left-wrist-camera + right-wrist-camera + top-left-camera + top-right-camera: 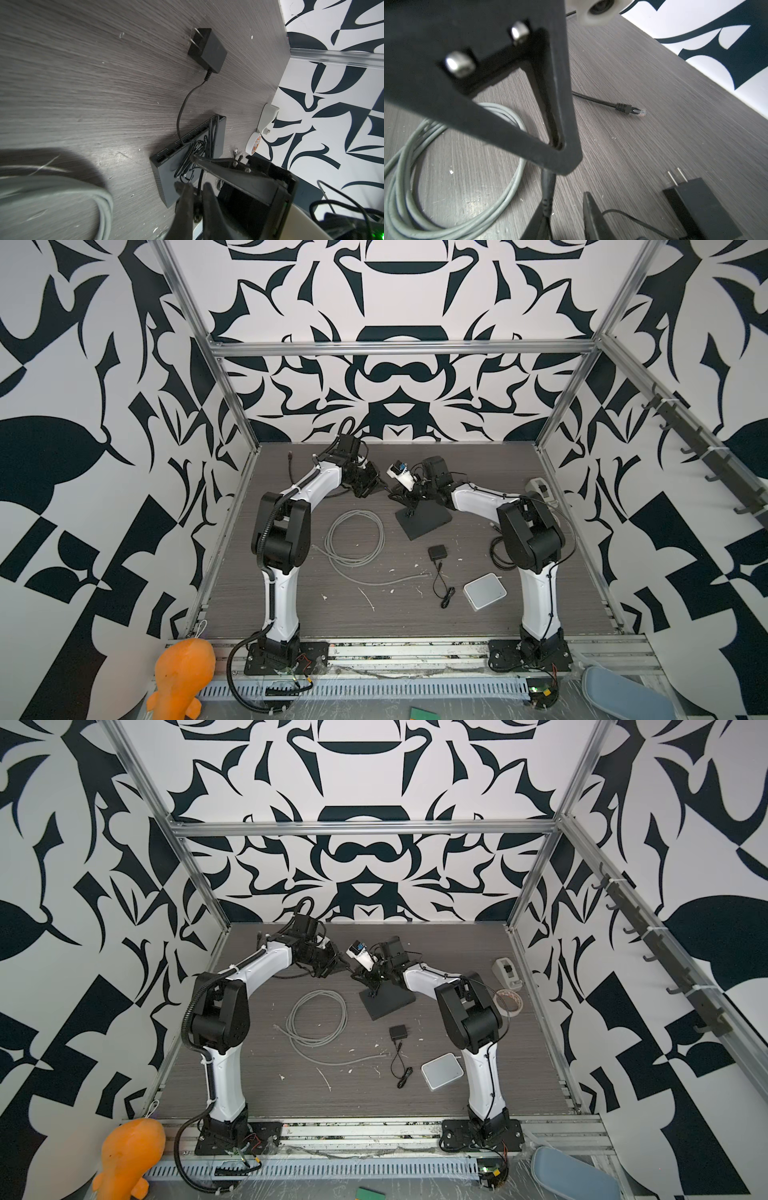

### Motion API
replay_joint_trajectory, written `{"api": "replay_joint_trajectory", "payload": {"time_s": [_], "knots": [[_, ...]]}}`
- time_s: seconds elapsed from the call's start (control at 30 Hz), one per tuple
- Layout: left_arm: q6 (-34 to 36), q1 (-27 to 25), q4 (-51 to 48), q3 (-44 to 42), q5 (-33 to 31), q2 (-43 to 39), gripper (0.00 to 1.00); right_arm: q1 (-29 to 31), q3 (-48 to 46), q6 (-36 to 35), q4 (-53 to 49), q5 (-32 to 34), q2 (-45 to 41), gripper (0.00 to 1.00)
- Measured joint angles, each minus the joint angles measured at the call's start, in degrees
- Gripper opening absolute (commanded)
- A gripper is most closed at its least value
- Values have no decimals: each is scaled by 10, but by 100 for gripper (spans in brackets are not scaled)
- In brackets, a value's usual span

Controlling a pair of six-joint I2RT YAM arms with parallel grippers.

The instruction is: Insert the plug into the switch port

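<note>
While the left gripper (195,187) clamps the black plug (180,112) and the right gripper (564,202) holds its jaws apart beside the plug (548,185), both hang just above the flat matte-black switch box (163,176).

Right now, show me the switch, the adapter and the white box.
switch (428,524): in a top view, top face
adapter (437,552): in a top view, body
white box (485,591): in a top view, top face
</note>
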Motion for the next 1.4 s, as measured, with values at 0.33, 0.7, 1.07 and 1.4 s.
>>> {"api": "replay_joint_trajectory", "payload": {"time_s": [0.33,0.7,1.07,1.4], "knots": [[-2,0,1,0,0,0,6,0,0,4,4,-13,-1,30],[-6,0,1,0,0,8,6,0,-9,12,30,-29,-5,27],[-9,0,5,0,0,9,9,0,-11,14,34,-35,-7,13],[11,6,-1,1,-49,8,57,-18,-52,31,35,-7,-36,11]]}}
